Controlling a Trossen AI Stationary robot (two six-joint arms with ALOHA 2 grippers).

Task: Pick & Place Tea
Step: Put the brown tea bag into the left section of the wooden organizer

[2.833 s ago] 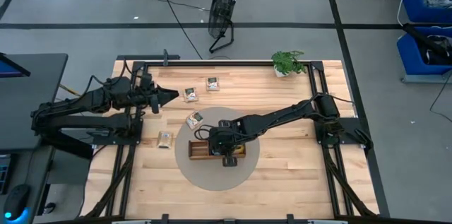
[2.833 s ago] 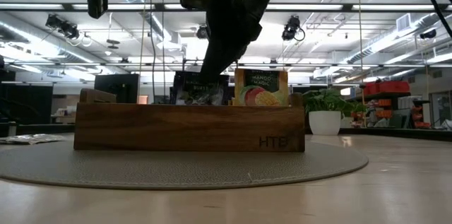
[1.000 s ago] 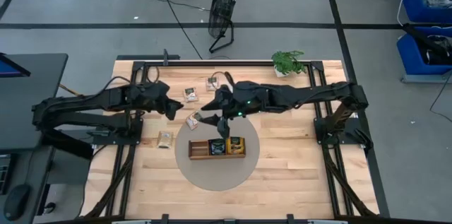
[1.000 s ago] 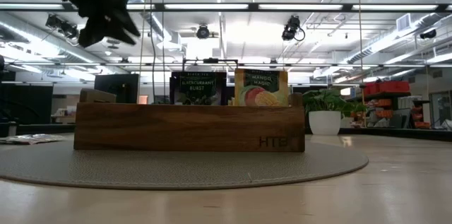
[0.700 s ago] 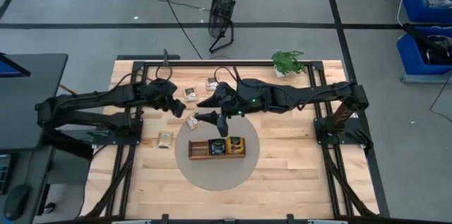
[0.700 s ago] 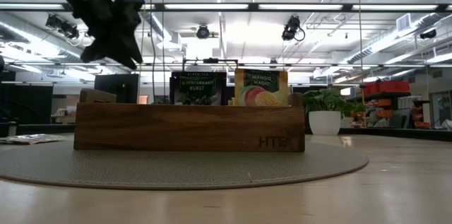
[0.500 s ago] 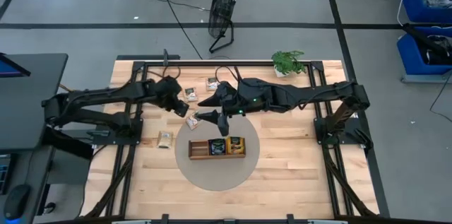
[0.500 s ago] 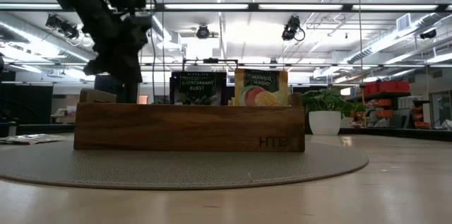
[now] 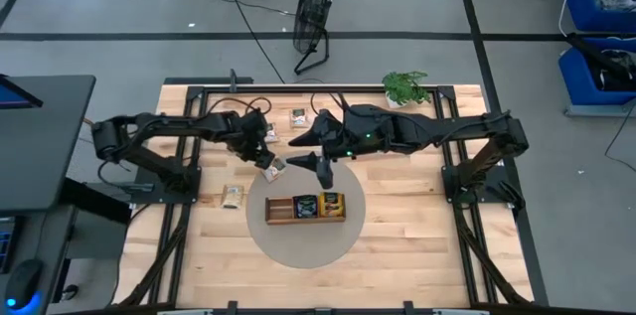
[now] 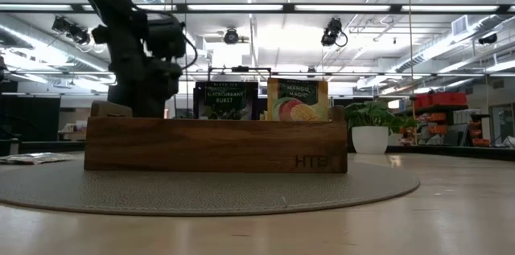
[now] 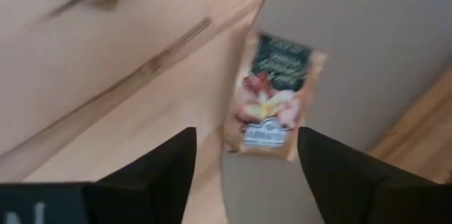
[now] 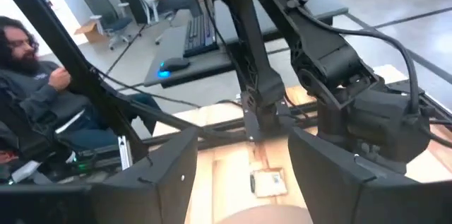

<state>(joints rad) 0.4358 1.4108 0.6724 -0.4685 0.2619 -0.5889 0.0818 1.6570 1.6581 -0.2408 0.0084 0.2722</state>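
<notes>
A tea sachet [image 9: 275,167] with a dark top and a fruit picture lies flat, half on the round grey mat [image 9: 298,247], half on bare wood. My left gripper [image 9: 267,159] hangs just over it, open. In the left wrist view the sachet [image 11: 274,97] lies ahead of the two spread fingers, untouched. My right gripper [image 9: 298,150] hovers open beside it, above the mat's far edge, with nothing between its fingers. The wooden tray [image 9: 283,219] stands on the mat with a dark sachet [image 10: 229,100] and an orange one [image 10: 296,98] upright in it.
More sachets lie flat on the table at the far side [image 9: 298,116] and left of the mat [image 9: 232,194]. A potted plant [image 9: 405,87] stands at the far right corner. People sit at desks beyond the table's left side [image 12: 42,75].
My left gripper has come almost straight down to just over the sachet at the mat's edge. My right gripper has risen well up from the tray. No sachet has moved.
</notes>
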